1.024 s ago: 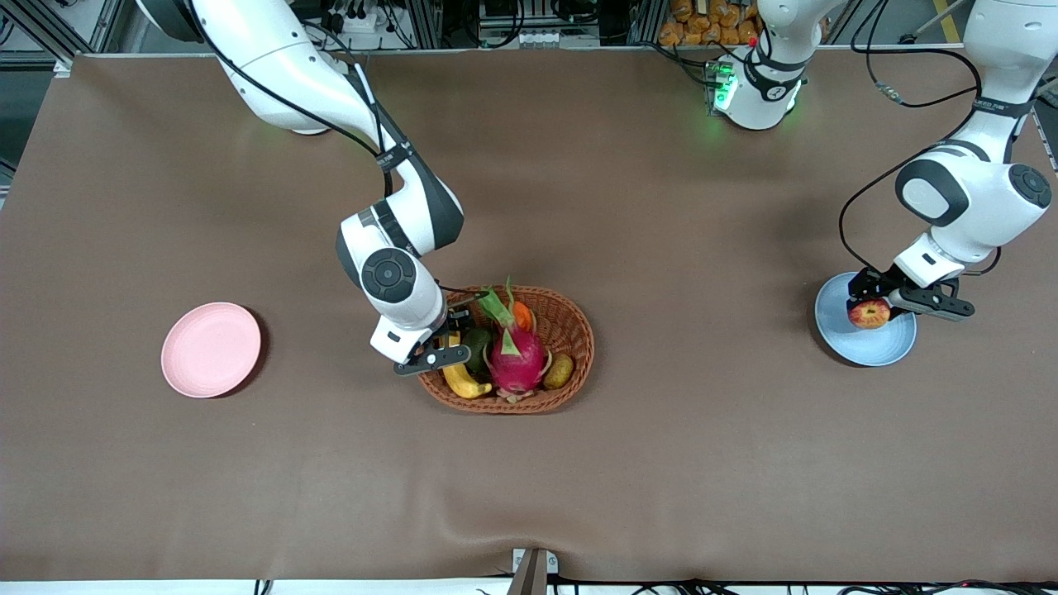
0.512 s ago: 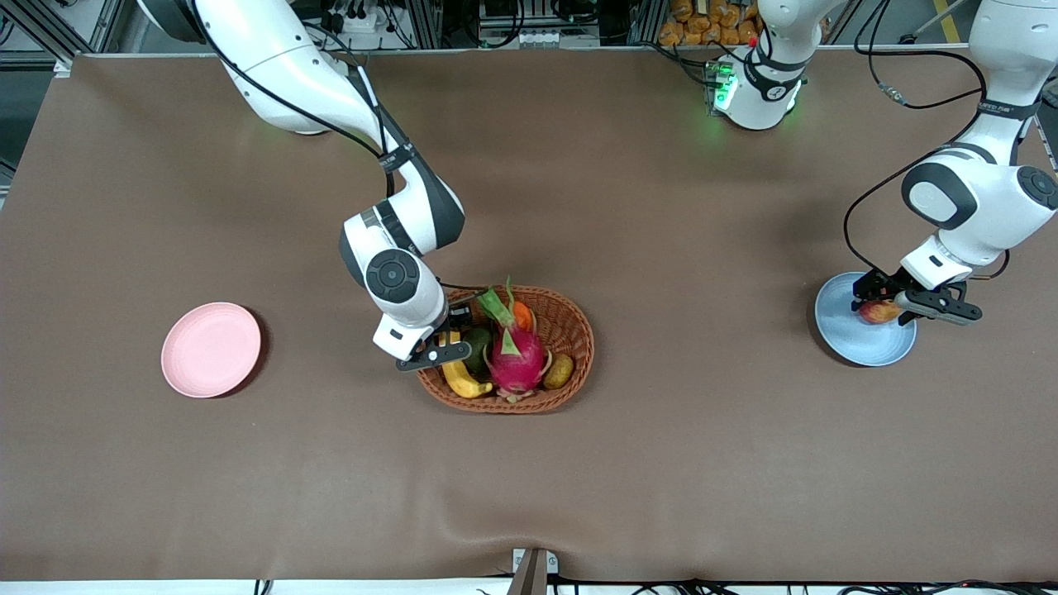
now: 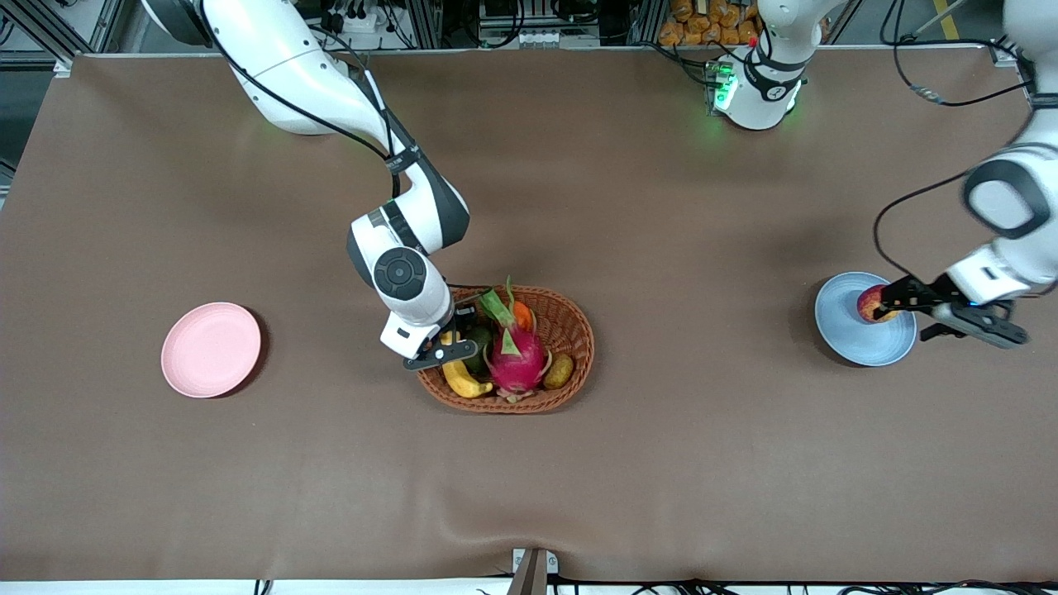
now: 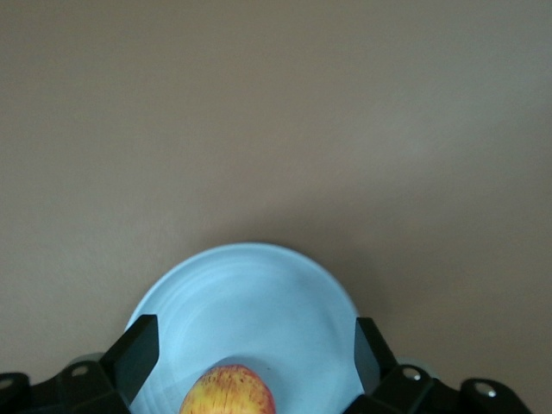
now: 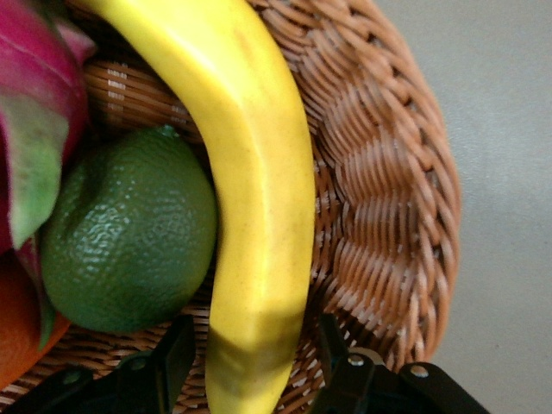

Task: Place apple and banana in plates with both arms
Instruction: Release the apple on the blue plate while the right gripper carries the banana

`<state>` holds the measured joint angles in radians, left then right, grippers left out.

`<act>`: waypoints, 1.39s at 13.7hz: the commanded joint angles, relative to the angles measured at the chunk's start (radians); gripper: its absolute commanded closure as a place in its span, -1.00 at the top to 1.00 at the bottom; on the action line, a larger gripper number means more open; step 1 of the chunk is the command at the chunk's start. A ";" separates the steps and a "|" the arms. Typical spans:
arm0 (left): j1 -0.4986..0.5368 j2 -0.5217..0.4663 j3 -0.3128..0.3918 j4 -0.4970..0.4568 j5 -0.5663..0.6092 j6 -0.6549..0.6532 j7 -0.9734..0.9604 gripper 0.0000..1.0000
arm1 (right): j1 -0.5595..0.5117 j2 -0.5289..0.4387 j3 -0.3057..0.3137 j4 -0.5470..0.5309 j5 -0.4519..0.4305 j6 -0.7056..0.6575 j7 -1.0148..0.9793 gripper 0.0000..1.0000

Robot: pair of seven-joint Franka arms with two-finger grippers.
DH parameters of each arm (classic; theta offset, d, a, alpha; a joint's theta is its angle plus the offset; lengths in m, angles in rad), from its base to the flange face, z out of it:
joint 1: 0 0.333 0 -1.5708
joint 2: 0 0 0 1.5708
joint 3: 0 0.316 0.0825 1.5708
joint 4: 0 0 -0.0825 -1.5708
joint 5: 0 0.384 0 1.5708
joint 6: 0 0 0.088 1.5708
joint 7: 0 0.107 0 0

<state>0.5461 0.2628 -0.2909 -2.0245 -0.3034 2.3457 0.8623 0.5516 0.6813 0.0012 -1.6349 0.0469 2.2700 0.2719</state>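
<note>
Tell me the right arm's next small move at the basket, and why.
Probably shut the right gripper on the banana and lift. Its fingers stand open on either side of the banana, which lies in the basket against the green fruit; the pink plate holds nothing.

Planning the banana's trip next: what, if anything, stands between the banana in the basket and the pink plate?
Nothing visible does. The banana lies in the basket at the rim toward the pink plate, with only bare table between. The right tool is already at the banana, fingers either side of it.
</note>
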 commanded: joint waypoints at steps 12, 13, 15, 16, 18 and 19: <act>-0.136 -0.007 0.022 0.170 0.089 -0.175 -0.282 1.00 | -0.113 -0.218 -0.012 0.003 0.007 -0.184 0.000 -1.00; -0.209 -0.032 0.080 0.170 0.090 -0.195 -0.320 1.00 | -0.161 -0.236 -0.012 0.001 0.007 -0.208 -0.002 -1.00; -0.390 -0.075 0.236 0.193 0.090 -0.276 -0.391 1.00 | -0.283 -0.255 -0.012 0.001 0.007 -0.243 -0.002 -1.00; -0.429 -0.082 0.269 0.216 0.090 -0.322 -0.425 1.00 | -0.345 -0.256 -0.013 0.001 0.004 -0.256 -0.002 -1.00; -0.436 -0.112 0.276 0.282 0.112 -0.458 -0.501 1.00 | -0.476 -0.243 -0.013 -0.003 -0.010 -0.256 -0.010 -1.00; -0.455 -0.125 0.280 0.326 0.147 -0.535 -0.549 1.00 | -0.531 -0.232 -0.013 -0.005 -0.019 -0.256 -0.022 -1.00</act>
<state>0.1163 0.1693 -0.0343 -1.7659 -0.2090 1.9325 0.3859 0.1126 0.4521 -0.0369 -1.6196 0.0403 2.0159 0.2555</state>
